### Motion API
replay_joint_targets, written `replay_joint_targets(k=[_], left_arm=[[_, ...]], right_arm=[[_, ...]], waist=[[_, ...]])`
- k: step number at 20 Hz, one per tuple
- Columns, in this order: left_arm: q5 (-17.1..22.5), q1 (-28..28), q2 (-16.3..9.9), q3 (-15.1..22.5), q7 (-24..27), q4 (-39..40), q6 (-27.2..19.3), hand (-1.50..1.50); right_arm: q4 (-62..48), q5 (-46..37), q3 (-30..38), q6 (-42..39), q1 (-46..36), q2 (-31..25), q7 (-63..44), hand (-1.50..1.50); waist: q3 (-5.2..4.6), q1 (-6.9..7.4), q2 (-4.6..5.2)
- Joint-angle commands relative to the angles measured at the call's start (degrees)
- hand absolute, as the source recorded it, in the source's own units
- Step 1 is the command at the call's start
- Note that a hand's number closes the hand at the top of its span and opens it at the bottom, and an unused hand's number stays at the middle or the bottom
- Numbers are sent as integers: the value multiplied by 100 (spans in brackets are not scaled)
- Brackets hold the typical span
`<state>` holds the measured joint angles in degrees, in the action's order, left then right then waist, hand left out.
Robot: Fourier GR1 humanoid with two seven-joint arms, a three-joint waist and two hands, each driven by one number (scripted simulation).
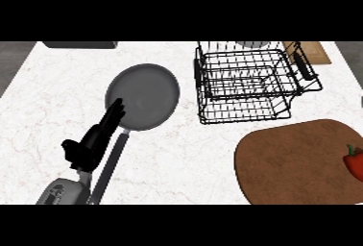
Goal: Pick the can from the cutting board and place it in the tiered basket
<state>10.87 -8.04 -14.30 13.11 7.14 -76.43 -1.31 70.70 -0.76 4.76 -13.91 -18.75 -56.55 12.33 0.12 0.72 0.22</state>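
The left hand, fingers straight and holding nothing, rests over the frying pan's handle. No can shows on the cutting board at the counter's near right corner, only a red pepper. A reach there risks taking the wrong item to the tiered basket.

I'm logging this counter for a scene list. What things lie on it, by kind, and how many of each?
Pan: 1
Wire basket: 1
Cutting board: 1
Red pepper: 1
Other things, partly in view at the far edge: at least 3
Total: at least 7
No can shows in this view.

Black wire tiered basket, brown cutting board, grey pan, white marbled counter
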Motion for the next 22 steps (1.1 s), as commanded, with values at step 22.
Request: replay_joint_targets(k=[22], left_arm=[[-246,-117,236,-250,-57,177,234,0]], right_arm=[[-1236,-610,-1248,-417,-4566,2502,-3154,150]], waist=[[-18,67,5]])
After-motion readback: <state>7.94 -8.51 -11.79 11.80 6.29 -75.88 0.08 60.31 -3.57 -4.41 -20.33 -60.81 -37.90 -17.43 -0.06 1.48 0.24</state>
